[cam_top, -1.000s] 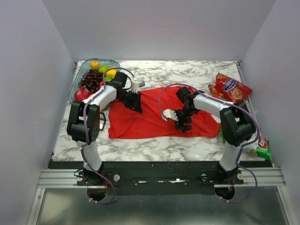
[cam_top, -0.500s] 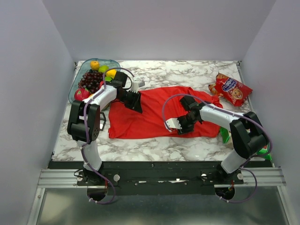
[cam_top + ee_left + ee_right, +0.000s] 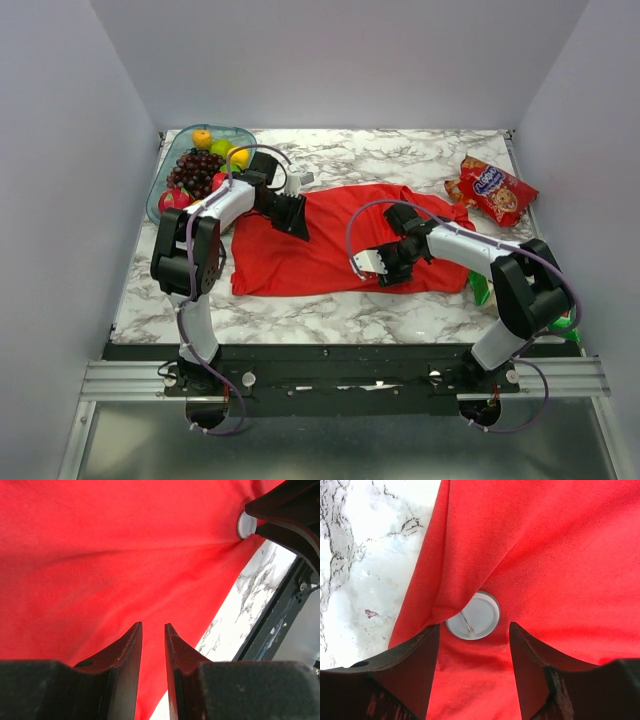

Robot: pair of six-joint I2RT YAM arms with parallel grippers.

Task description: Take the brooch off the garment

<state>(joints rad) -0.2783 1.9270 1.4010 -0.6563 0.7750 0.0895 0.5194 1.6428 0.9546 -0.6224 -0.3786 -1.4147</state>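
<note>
The garment, a bright red T-shirt [image 3: 320, 250], lies spread on the marble table. The brooch [image 3: 472, 616] is a small white disc pinned to it, its back and wire pin showing, with cloth bunched round it. My right gripper [image 3: 474, 625] is open; its jaws flank the cloth just short of the brooch and are not touching it. It is over the shirt's front middle [image 3: 388, 272]. The left wrist view shows the brooch [image 3: 246, 525] by the right gripper's black fingers [image 3: 285, 525]. My left gripper [image 3: 152, 625] is over the shirt's upper left [image 3: 296, 222], jaws a narrow gap apart and empty.
A glass bowl [image 3: 157, 192] of fruit stands at the back left beside the left arm. A red snack bag [image 3: 492, 187] lies at the back right. A green packet [image 3: 562, 318] lies at the right edge. The table's dark front rail [image 3: 280, 625] shows past the shirt's hem.
Over the second, my right gripper stayed over the shirt's front middle, and the shirt stayed much the same. My left gripper barely shifted.
</note>
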